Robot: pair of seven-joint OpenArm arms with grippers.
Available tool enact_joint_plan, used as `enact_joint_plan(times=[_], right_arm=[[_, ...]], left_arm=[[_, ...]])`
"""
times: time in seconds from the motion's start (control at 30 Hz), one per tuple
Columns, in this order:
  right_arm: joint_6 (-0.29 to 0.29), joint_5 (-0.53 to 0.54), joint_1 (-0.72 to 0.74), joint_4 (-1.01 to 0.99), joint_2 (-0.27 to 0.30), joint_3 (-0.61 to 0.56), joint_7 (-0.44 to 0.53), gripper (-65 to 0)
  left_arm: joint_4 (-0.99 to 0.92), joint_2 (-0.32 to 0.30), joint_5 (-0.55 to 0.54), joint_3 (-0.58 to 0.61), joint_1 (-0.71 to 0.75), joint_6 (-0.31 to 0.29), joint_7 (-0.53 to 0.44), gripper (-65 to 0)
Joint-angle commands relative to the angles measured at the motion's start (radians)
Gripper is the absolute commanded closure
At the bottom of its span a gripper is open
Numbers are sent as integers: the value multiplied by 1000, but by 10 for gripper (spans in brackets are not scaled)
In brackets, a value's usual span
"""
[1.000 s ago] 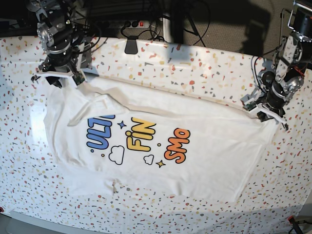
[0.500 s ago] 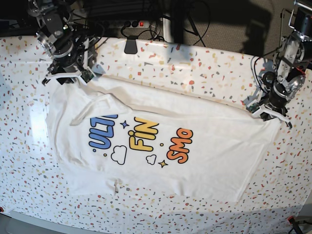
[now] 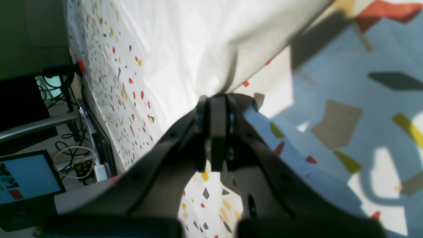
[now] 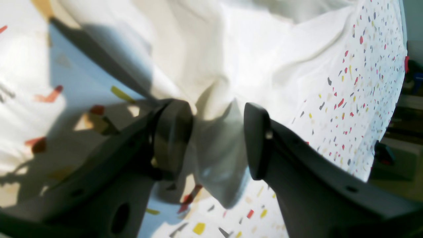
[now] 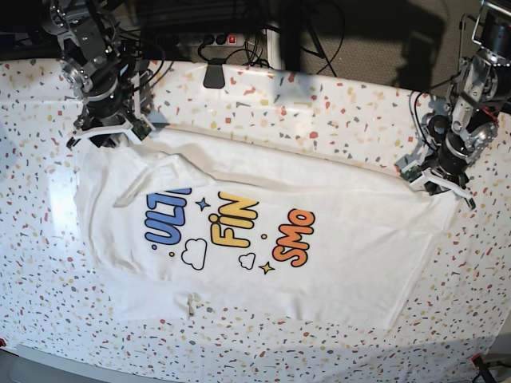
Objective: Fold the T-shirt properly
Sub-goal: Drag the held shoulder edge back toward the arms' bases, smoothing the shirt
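Broadly, the large white cotton T-shirt (image 5: pixel 263 239) with its blue, yellow and orange printed lettering lay spread print-up across the speckled terrazzo-patterned table (image 5: pixel 335 112), and the folding proper looked barely begun. One long edge on the far side had been turned over onto the front, hiding the upper part of the lettering, and a loose crease ran across the cloth near the blue letters. No clean fold of the sleeves or body could be seen.

The left gripper (image 5: pixel 437 182) sat at the shirt's corner on the base view's right; the left wrist view showed its jaws pressed together with a pinch of white fabric drawn up taut between them. The right gripper (image 5: pixel 108 128) stood at the opposite corner, on the base view's left. In the right wrist view its jaws stood wide apart, with a bunched hump of cloth lying between the two pads but not clamped.

By my reckoning, the shirt was only being stretched and straightened at that point. Left to do: secure the second corner, flatten the turned edge, then fold sleeves and body into a neat stack.
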Motion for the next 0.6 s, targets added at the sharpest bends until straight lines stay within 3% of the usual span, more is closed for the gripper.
enact_joint_plan(times=[0.0,0.07,0.17,0.27,0.47,0.57], right_arm=[[3,-14,-1,0,27,7,-51,-257],[0,-13,-1,1,42,7,-106,-158],[-86,-13,-2,1,55,8,-189,0],[-171,-13,-4,4,58,8,-173,0],[-233,-13,-57,78,58,8,-171,0],[-264,-13,-108,117,58,8,-177,0]], left_arm=[[5,-10,-11,1,3,2,22,0],[5,-12,-39,1,3,40,45,0],[5,-25,-106,1,3,68,48,0],[5,-48,-210,1,4,67,50,0],[71,-124,-393,1,59,66,78,0],[164,-175,-430,1,136,66,79,0]])
